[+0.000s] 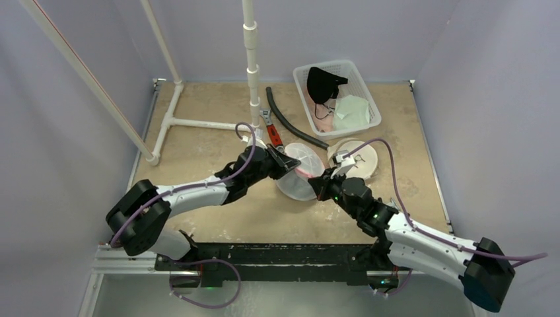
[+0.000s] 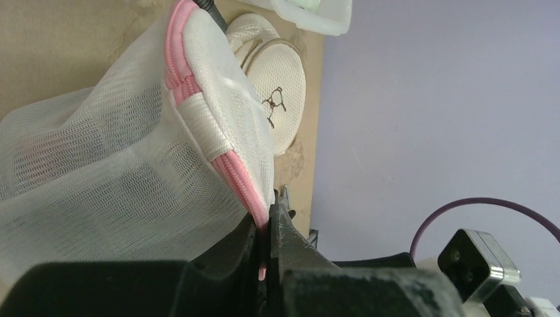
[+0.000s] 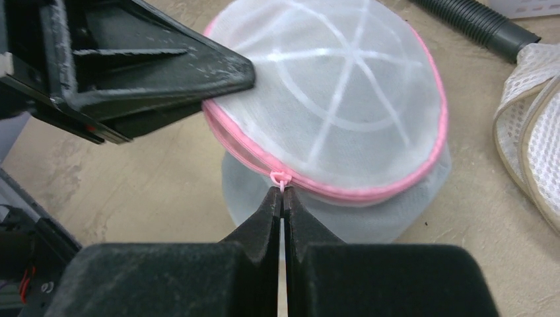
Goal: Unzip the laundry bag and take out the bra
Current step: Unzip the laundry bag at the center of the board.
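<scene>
A round white mesh laundry bag (image 1: 300, 170) with a pink zipper (image 3: 356, 191) lies mid-table; it also fills the left wrist view (image 2: 112, 165). My left gripper (image 1: 288, 165) is shut on the bag's pink zipper edge (image 2: 245, 185), its jaws pinching the pink tape. My right gripper (image 3: 282, 195) is shut on the small pink zipper pull (image 3: 280, 178) at the bag's near edge; in the top view it sits at the bag's right side (image 1: 319, 183). The bra inside the bag is hidden by the mesh.
A second white mesh bag (image 1: 356, 157) lies just right of the first. A white basket (image 1: 370, 99) with dark and pale clothes stands at the back right. A black hose (image 1: 287, 119), a white pipe frame (image 1: 198, 123) and a red-handled tool (image 1: 272, 134) lie behind.
</scene>
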### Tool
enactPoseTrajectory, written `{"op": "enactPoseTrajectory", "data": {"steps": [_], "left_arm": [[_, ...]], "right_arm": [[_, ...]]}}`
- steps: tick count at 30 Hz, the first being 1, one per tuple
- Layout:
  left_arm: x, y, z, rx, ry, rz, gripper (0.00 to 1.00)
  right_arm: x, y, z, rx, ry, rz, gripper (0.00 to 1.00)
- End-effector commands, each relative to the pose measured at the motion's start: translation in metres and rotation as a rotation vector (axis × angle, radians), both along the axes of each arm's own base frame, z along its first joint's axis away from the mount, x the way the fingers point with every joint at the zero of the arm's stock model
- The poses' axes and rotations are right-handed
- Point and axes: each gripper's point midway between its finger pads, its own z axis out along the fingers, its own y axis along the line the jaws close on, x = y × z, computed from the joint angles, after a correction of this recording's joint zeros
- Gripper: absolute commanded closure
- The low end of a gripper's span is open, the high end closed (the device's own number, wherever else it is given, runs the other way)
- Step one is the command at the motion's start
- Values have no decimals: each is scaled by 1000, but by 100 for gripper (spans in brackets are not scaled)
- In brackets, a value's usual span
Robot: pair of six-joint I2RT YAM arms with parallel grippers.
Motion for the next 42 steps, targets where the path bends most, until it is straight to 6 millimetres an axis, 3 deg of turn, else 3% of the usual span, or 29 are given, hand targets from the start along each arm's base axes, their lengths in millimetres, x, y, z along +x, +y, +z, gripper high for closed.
{"op": "enactPoseTrajectory", "data": {"steps": [1,6,13,17,22,23,25,26,30,35,38,42], "left_arm": [[-3,21,5,39,-58,-104,100],[-5,44,6,31,-73,-162,100],[-1,72,26,67,-132,-181,100],[-1,82,32,135,-157,-234,100],[9,86,44,205,-228,-252,99],[14,83,48,202,-249,-253,89],[25,78,53,203,-257,-249,54],[30,75,55,206,-255,-252,45],[40,81,76,222,-246,-176,33],[8,103,84,159,-162,-9,29],[-27,85,87,57,-140,72,29],[-58,39,73,-52,-49,63,27]], "right_arm": [[17,-2,21,-7,-56,-71,100],[28,-6,12,-24,-27,-147,100],[39,-8,-1,-37,-6,-216,100],[45,-18,-7,-39,11,-299,100],[40,-24,12,6,-71,-278,100],[36,-22,17,23,-88,-251,100],[29,-19,22,47,-103,-207,100],[27,-18,22,50,-104,-194,100],[22,-17,17,36,-83,-180,100],[21,-17,21,40,-96,-173,100],[21,-19,20,35,-97,-175,100],[20,-19,19,38,-97,-170,100]]}}
